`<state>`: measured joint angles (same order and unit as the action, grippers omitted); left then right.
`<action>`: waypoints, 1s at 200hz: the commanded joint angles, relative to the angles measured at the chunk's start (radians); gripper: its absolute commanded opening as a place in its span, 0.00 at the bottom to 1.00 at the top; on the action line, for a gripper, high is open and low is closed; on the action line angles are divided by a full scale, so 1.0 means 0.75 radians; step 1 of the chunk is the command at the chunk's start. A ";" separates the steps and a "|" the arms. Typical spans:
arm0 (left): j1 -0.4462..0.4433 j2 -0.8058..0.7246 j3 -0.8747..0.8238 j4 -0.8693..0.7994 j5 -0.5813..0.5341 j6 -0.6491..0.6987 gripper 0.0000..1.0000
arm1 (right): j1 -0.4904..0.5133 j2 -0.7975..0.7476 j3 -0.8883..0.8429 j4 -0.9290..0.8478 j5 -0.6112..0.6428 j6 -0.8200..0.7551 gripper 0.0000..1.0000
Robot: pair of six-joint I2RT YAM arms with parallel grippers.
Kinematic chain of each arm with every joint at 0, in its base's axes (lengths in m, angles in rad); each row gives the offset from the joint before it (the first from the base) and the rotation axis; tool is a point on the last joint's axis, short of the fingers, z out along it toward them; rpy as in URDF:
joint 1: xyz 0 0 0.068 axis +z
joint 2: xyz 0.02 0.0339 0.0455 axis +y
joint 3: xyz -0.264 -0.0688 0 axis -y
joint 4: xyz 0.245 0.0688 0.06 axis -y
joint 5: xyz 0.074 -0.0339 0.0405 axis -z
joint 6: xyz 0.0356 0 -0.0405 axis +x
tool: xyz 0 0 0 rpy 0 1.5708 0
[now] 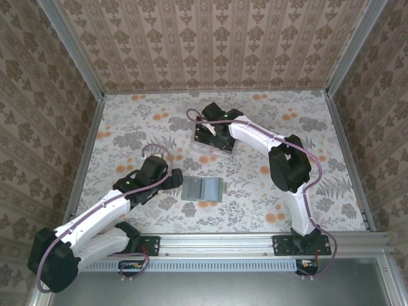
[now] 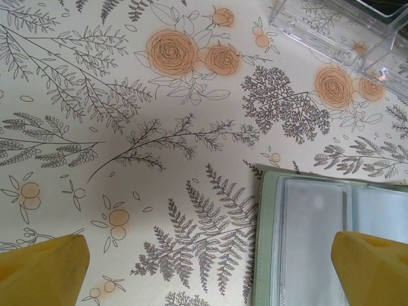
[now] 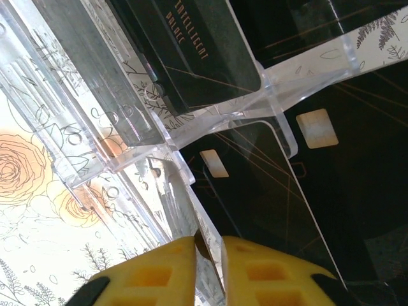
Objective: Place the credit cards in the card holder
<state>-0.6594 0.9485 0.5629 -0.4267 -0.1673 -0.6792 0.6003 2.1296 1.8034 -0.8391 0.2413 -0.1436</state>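
right jaws: closing on a black card (image 3: 255, 210) by its edge, in the clear rack (image 3: 210, 121) | left jaws: wide apart, empty | card holder (image 2: 331, 236): open on bench (image 2: 127, 127), just beside left jaws | tip: slide card straight out of its slot, no twisting

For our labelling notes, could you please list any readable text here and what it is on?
"INTELLIGEN...": pale lettering on the top card in the rack; it is skewed, so uncertain.
Second line beneath it: too blurred to read.
Other cards: no text legible.
Holder: none.
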 commanded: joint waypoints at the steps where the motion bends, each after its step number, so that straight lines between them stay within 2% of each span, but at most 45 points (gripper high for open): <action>1: 0.008 0.000 -0.017 0.002 0.012 0.008 1.00 | 0.003 0.019 0.028 -0.049 -0.005 -0.047 0.13; 64: 0.008 0.000 -0.021 0.012 0.021 0.019 1.00 | 0.005 -0.013 0.028 -0.047 -0.097 -0.193 0.02; 113: 0.008 0.003 -0.027 0.009 0.021 0.022 1.00 | 0.014 -0.112 0.027 -0.024 -0.126 -0.244 0.00; 163: 0.008 0.009 -0.033 0.005 0.019 0.035 1.00 | 0.050 -0.227 0.025 0.022 -0.097 -0.200 0.00; 200: 0.008 0.010 -0.038 -0.011 0.020 0.046 1.00 | 0.080 -0.374 -0.034 0.086 -0.149 -0.044 0.00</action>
<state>-0.6594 0.9501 0.5491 -0.4202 -0.1593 -0.6762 0.6445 1.9503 1.8091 -0.8124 0.1699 -0.2642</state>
